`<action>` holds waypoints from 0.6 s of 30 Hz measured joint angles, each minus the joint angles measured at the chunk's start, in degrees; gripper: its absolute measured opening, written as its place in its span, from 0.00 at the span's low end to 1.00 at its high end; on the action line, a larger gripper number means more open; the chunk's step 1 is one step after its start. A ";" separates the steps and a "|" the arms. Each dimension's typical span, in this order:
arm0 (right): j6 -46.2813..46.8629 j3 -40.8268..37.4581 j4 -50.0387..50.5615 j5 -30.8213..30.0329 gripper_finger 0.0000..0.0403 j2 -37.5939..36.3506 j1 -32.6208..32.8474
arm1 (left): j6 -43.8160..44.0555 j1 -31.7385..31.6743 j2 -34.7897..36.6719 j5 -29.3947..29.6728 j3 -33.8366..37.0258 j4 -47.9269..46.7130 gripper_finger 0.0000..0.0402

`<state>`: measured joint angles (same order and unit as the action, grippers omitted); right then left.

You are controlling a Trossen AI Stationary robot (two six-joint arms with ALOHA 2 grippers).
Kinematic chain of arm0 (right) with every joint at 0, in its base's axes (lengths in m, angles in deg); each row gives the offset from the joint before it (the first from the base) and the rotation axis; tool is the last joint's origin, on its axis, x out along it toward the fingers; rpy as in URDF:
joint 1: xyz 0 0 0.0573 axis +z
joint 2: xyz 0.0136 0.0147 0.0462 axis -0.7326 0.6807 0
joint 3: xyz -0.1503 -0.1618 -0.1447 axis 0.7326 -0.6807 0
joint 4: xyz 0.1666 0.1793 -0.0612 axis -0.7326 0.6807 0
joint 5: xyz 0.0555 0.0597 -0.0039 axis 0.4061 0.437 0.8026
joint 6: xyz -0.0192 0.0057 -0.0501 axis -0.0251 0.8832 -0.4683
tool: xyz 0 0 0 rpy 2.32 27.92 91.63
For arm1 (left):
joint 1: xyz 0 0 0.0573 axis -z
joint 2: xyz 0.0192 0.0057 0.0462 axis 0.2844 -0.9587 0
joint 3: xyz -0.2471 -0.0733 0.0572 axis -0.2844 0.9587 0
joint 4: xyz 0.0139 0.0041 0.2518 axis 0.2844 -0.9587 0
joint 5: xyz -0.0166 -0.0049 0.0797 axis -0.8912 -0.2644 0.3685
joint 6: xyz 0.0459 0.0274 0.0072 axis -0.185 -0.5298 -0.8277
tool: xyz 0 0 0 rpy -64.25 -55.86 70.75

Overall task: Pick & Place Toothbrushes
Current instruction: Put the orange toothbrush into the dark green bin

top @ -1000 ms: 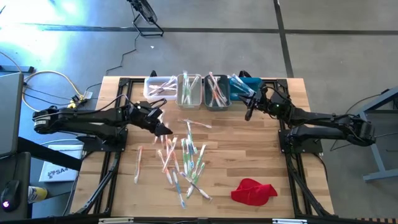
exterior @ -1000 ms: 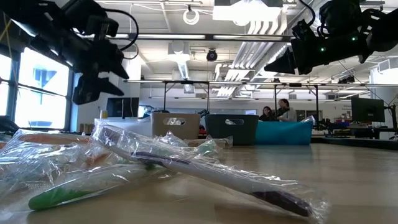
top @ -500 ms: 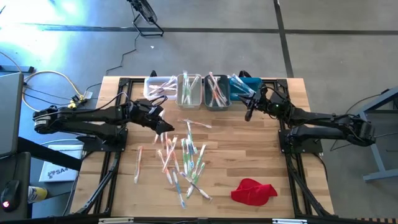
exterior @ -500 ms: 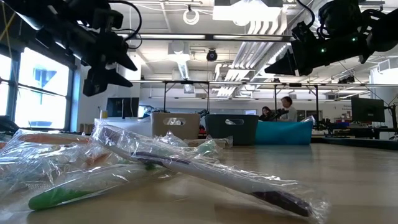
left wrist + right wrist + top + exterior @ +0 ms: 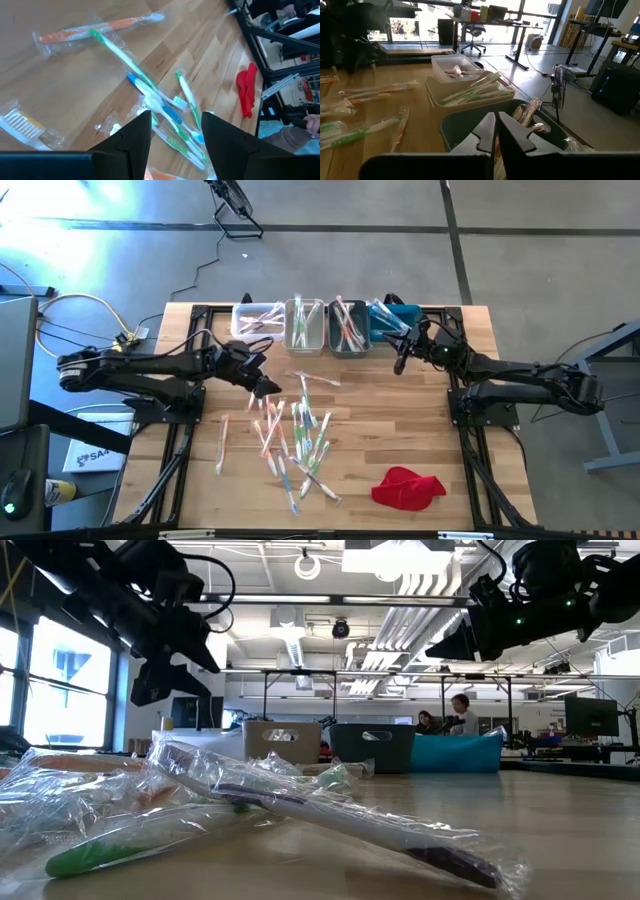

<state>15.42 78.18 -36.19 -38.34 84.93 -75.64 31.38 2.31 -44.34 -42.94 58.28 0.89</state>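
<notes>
left claw (image 5: 268, 387) apart, empty, above the toothbrushes (image 5: 295, 435); right claw (image 5: 399, 364) together near bins (image 5: 305, 326).

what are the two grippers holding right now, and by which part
Nothing is held. The left gripper hangs open above the loose toothbrushes with nothing between its fingers. The right gripper is shut and empty, by the teal bin.
</notes>
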 joint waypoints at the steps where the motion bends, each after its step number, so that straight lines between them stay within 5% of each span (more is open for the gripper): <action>1: -0.63 0.00 -0.15 0.00 0.03 0.00 0.00 | 0.04 0.00 -0.37 -0.01 0.00 0.10 0.42; 18: -5.31 0.00 -2.06 -0.02 0.03 0.00 0.00 | 7.94 3.39 -2.78 0.15 0.01 -10.11 0.42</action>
<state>10.11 78.18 -38.24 -38.36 84.93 -75.64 39.32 5.69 -47.12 -42.78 58.29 -9.21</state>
